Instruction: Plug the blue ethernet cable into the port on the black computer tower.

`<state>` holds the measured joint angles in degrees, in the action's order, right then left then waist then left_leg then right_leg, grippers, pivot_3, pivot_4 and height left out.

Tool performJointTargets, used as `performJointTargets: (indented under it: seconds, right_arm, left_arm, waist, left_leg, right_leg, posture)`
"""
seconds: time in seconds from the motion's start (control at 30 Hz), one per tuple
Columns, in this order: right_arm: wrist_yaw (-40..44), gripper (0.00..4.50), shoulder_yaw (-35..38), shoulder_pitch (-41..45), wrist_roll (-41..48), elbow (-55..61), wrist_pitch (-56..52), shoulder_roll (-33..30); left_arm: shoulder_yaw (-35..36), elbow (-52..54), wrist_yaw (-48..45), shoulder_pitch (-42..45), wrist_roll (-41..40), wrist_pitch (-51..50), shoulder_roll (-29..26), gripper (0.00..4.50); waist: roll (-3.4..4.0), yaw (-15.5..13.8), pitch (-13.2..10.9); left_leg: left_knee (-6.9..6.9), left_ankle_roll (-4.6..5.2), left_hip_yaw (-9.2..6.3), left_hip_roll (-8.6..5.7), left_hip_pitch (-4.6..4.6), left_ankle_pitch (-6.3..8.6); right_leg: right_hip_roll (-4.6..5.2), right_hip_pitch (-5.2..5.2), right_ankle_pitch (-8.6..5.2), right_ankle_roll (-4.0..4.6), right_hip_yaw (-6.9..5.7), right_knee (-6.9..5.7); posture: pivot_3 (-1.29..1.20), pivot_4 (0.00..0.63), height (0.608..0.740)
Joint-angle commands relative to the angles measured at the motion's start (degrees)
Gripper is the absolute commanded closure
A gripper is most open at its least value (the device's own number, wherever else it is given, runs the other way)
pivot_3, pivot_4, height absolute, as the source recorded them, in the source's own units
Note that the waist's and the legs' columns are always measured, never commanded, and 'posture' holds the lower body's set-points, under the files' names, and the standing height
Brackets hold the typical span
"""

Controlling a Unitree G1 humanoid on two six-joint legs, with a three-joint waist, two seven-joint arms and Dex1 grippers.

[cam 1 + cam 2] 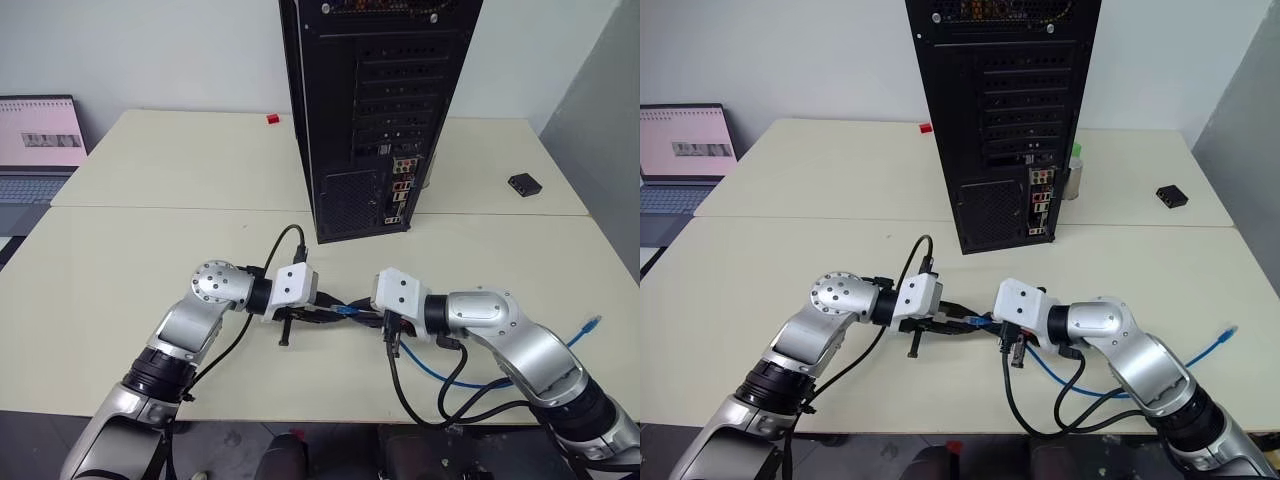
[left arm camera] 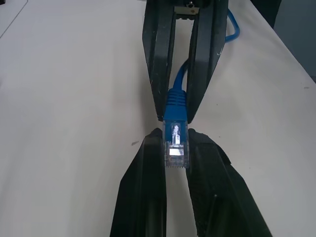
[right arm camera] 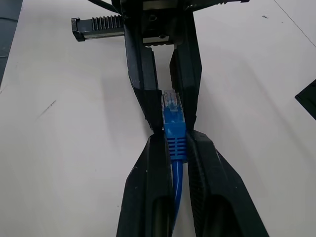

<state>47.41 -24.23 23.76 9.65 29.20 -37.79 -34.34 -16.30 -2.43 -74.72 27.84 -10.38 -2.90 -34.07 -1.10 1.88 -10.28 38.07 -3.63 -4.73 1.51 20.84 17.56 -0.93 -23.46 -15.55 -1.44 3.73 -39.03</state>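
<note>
The blue ethernet cable (image 1: 346, 311) is held between both grippers low over the table's near middle. My left gripper (image 2: 175, 134) is shut on its clear plug (image 2: 177, 148). My right gripper (image 3: 174, 136) faces it tip to tip, shut on the blue boot (image 3: 174, 126) just behind the plug. From there the cord runs under my right arm, and its other end (image 1: 592, 323) lies on the table at the right. The black computer tower (image 1: 370, 110) stands upright beyond the grippers, with its rear socket panel (image 1: 399, 188) turned toward me.
A small black box (image 1: 524, 183) lies on the far right of the table. A laptop (image 1: 38, 150) with a lit screen sits at the far left. A small red object (image 1: 272, 119) is beside the tower's left. Black arm cables (image 1: 415, 400) hang off the near edge.
</note>
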Motion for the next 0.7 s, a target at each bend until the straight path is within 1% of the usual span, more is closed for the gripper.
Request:
performJointTargets:
  seconds: [0.03, 0.07, 0.1, 0.23, 0.33, 0.4, 0.47, 0.53, 0.63, 0.7]
  right_arm:
    - [3.3, 4.36, 0.11, 0.57, 1.01, 3.01, 1.38, -2.02]
    - [4.11, 3.65, 0.64, 0.6, 1.57, 3.44, 1.25, -2.76]
    - [4.95, 3.47, 1.32, 0.71, 2.14, 3.75, 1.14, -3.56]
    - [7.94, 2.46, 6.11, 0.54, 6.2, 5.73, -0.89, -7.37]
    - [8.37, 1.73, 12.69, -0.87, 13.66, 6.67, -6.37, -7.65]
    - [7.3, 1.28, 16.9, -2.38, 17.9, 6.58, -9.77, -7.04]
    - [4.17, 0.85, 20.57, -3.75, 21.6, 5.94, -12.94, -4.34]
    - [1.77, 0.6, 23.01, -4.63, 24.9, 5.58, -15.47, -1.64]
    - [-1.11, 0.6, 25.05, -4.75, 27.89, 4.51, -18.01, 1.31]
    - [-2.48, 0.6, 25.71, -4.35, 29.35, 3.35, -18.98, 2.61]
  left_arm:
    - [0.0, 0.04, 0.08, 0.35, 0.84, 2.0, -0.36, 4.2]
    - [-0.06, 0.06, 0.06, 0.27, 0.88, 2.42, -0.41, 4.2]
    - [-0.12, -0.11, 0.11, 0.3, 0.96, 2.96, -0.39, 4.2]
    - [-0.05, -0.6, 0.73, 0.01, 1.4, 5.75, 0.03, 4.2]
    - [0.22, -1.58, 2.14, -0.36, 2.37, 9.38, 0.72, 4.2]
    - [0.79, -2.5, 4.72, -0.88, 3.7, 15.96, 2.01, 4.2]
    - [1.43, -4.57, 9.2, -1.28, 6.91, 26.54, 3.41, 4.2]
    - [1.86, -7.57, 13.26, -1.46, 10.49, 38.02, 3.97, 4.2]
    - [2.37, -12.02, 18.59, -0.68, 14.39, 51.38, 4.3, 4.2]
    - [2.88, -14.21, 22.34, -0.01, 16.8, 58.29, 4.51, 4.2]
  waist:
    - [0.0, 0.0, 0.0]
    - [0.0, 0.0, 0.0]
    - [0.0, 0.0, 0.0]
    - [0.0, -0.03, 0.0]
    - [0.0, -0.05, 0.0]
    - [0.0, -0.13, 0.0]
    - [-0.01, -0.19, 0.0]
    - [-0.01, -0.15, 0.01]
    - [0.0, -0.08, 0.01]
    - [0.0, -0.17, 0.01]
  left_leg:
    - [0.0, 0.0, 0.0, 0.0, 0.0, 0.0]
    - [0.0, 0.0, 0.0, 0.0, 0.0, 0.0]
    - [0.0, 0.0, 0.01, -0.01, 0.0, 0.0]
    - [0.0, 0.0, 0.0, 0.0, 0.0, 0.0]
    - [0.0, 0.0, 0.0, 0.0, 0.0, 0.0]
    - [0.0, 0.0, -0.01, 0.0, 0.0, 0.0]
    - [0.01, 0.0, -0.01, 0.01, 0.01, 0.0]
    - [0.01, 0.0, 0.0, 0.01, -0.01, 0.0]
    - [0.0, 0.0, 0.01, 0.02, -0.03, 0.0]
    - [0.0, 0.0, 0.01, 0.01, -0.03, 0.0]
  right_leg:
    - [0.0, 0.0, 0.0, 0.0, 0.0, 0.0]
    - [0.0, 0.0, 0.0, 0.0, 0.0, 0.0]
    - [0.0, 0.0, 0.0, 0.0, 0.0, 0.0]
    - [0.0, 0.0, 0.0, 0.0, -0.01, 0.01]
    - [0.01, 0.0, 0.0, 0.0, -0.01, 0.0]
    - [0.01, 0.02, 0.0, 0.01, -0.01, 0.01]
    - [0.02, 0.04, 0.01, 0.01, -0.01, 0.02]
    - [0.04, 0.04, 0.01, 0.02, 0.01, 0.01]
    - [0.04, 0.04, 0.03, 0.03, 0.04, -0.01]
    - [0.04, 0.04, 0.03, 0.03, 0.02, -0.01]
  posture:
    - [0.0, 0.15, 0.74]
    - [0.0, 0.15, 0.74]
    - [0.0, 0.15, 0.74]
    - [0.0, 0.15, 0.74]
    - [0.0, 0.15, 0.74]
    - [0.0, 0.15, 0.74]
    - [0.0, 0.15, 0.74]
    - [0.0, 0.15, 0.74]
    - [0.0, 0.15, 0.74]
    - [0.0, 0.15, 0.74]
